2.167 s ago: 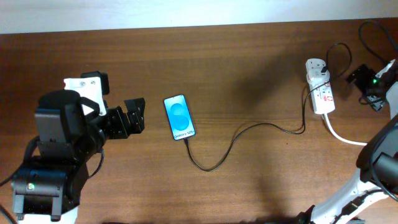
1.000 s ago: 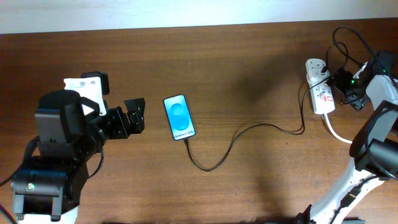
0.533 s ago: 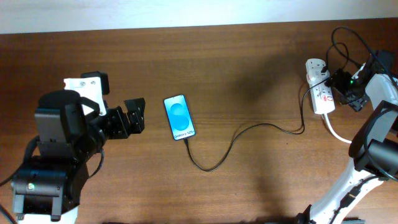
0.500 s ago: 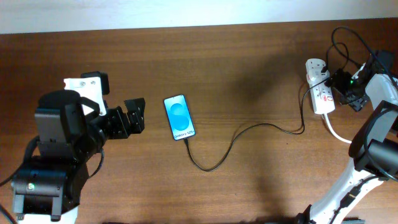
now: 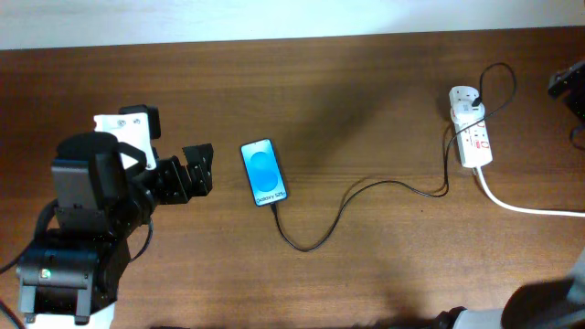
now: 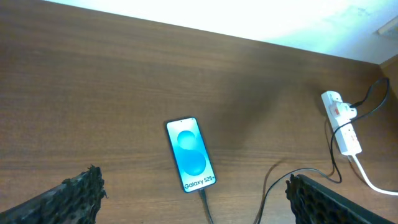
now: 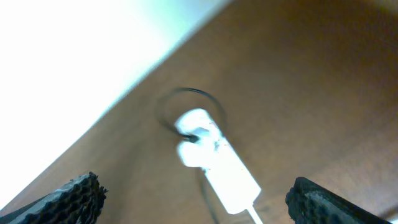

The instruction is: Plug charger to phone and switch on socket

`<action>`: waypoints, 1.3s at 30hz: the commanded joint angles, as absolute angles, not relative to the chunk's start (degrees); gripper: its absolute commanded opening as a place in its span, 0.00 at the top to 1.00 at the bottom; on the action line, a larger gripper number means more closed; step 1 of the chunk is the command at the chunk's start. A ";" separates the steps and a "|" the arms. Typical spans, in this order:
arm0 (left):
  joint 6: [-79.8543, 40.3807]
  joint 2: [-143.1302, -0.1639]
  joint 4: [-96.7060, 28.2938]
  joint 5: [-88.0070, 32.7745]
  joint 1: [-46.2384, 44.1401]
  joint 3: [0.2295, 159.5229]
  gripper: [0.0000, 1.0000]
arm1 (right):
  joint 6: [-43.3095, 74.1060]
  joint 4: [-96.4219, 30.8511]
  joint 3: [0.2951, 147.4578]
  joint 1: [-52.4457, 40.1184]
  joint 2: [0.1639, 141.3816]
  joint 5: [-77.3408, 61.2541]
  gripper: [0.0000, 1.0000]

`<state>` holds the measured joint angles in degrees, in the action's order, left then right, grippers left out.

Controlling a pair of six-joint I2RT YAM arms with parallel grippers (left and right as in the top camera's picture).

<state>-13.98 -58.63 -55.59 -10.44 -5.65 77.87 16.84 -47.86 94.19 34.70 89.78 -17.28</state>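
one open left gripper (image 5: pixel 203 168) hangs near the phone (image 5: pixel 263 172), not touching.

- A brown wooden table (image 5: pixel 384 73) fills most of every view, its grain running along its length.
- A pale, bright strip (image 5: pixel 274 18) lies beyond the table's far edge; what it is cannot be told.
- A soft darker shadow (image 5: pixel 361 123) falls across the wood right of the middle.
- A beige patch (image 6: pixel 390 28) shows at the left wrist view's upper right corner, too small to identify.
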 commanded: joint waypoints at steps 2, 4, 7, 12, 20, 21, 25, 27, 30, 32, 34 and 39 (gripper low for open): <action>-13.65 -58.65 -55.48 -10.02 -5.37 77.95 0.01 | 7.42 -59.40 94.83 24.97 72.88 -22.52 0.01; -13.63 -58.65 -55.48 -10.02 -5.37 77.95 0.01 | 2.31 -65.91 94.83 18.17 65.63 -22.52 0.01; -13.63 -58.65 -55.53 -10.02 -5.37 77.95 0.01 | 0.86 -77.69 94.83 9.78 55.88 -22.50 0.02; -13.65 -58.65 -56.29 -10.02 -5.37 77.95 0.01 | 0.78 -87.74 94.67 9.28 51.42 -20.34 0.02; -13.63 -58.65 -56.29 -10.02 -5.37 77.95 0.01 | -4.03 -69.08 74.39 5.67 45.65 -16.62 0.02; -13.63 -58.65 -56.29 -10.02 -5.37 77.95 0.01 | -4.05 -62.41 68.82 3.51 42.26 -14.00 0.02; -13.65 -58.65 -56.29 -10.02 -5.37 77.95 0.01 | -4.05 -25.28 34.63 -3.38 20.73 -6.24 0.02; -13.63 -58.65 -56.29 -10.02 -5.37 77.95 0.01 | -4.03 -9.63 19.77 -3.38 13.02 -6.17 0.02; -13.63 -58.63 -56.29 -10.02 -5.37 77.95 0.01 | -4.03 -1.28 6.98 -3.38 5.50 -7.05 0.02; -13.63 -58.65 -56.29 -10.02 -5.37 77.95 0.01 | -4.05 -1.04 2.85 -3.38 2.63 -7.03 0.02; -13.63 -58.65 -56.29 -10.02 -5.37 77.95 0.00 | -4.08 -3.11 0.32 -3.38 0.16 -6.72 0.02; -13.65 -58.65 -56.29 -10.02 -5.37 77.95 0.01 | -4.08 -3.95 0.32 -3.38 0.19 -6.39 0.02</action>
<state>-13.98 -58.76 -56.38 -10.41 -5.61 77.82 -3.70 -3.79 0.78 -2.96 0.89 -7.05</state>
